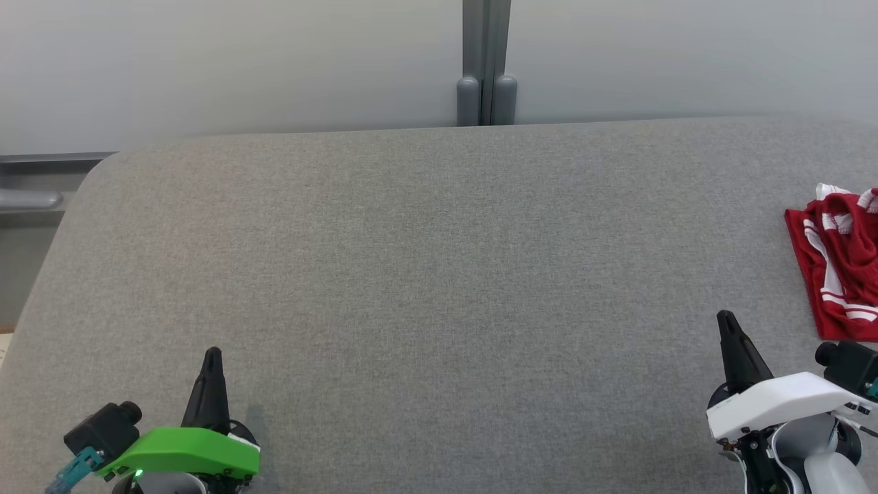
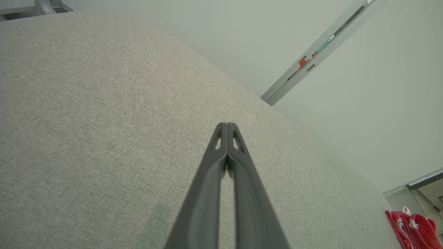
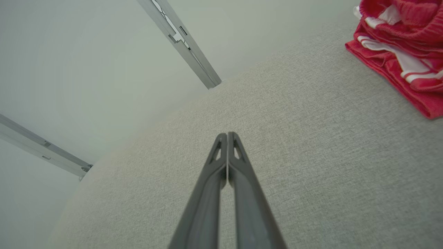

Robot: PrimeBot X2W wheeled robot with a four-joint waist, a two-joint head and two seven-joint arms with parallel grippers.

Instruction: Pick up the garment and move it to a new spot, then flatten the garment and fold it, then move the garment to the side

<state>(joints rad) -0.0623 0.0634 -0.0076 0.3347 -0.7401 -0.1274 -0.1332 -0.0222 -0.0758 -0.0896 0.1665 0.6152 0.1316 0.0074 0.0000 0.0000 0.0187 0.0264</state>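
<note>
Head view: grey fabric-covered table (image 1: 439, 274) spans most of the frame, with a rounded corner at upper left. A pale wall stands behind it, with a grey vertical post (image 1: 486, 62) at top centre.

Garment (image 1: 840, 267): red with white stripes, bunched and creased. It lies on the table at the mid-right edge of the frame and is cut off by that edge. It sits in the lower right corner of the left wrist view (image 2: 412, 228) and the upper right corner of the right wrist view (image 3: 398, 45). No print or brand mark can be made out on it.

Left gripper (image 1: 212, 357): lower left of the head view, above a green housing (image 1: 182, 453), with a small black camera (image 1: 103, 429) beside it. In its wrist view the two dark fingers (image 2: 226, 126) are pressed together tip to tip with nothing between them, over bare table. It is well apart from the garment.

Right gripper (image 1: 727, 321): lower right of the head view, above a white housing (image 1: 775, 401). The jaws are together and empty (image 3: 227, 135). Its tip is near the garment, below and to the left of it in the frame, and not touching.

Left wrist view: the post (image 2: 311, 58) carries small orange and teal stickers (image 2: 303, 62). Any text on them is too small to read.
</note>
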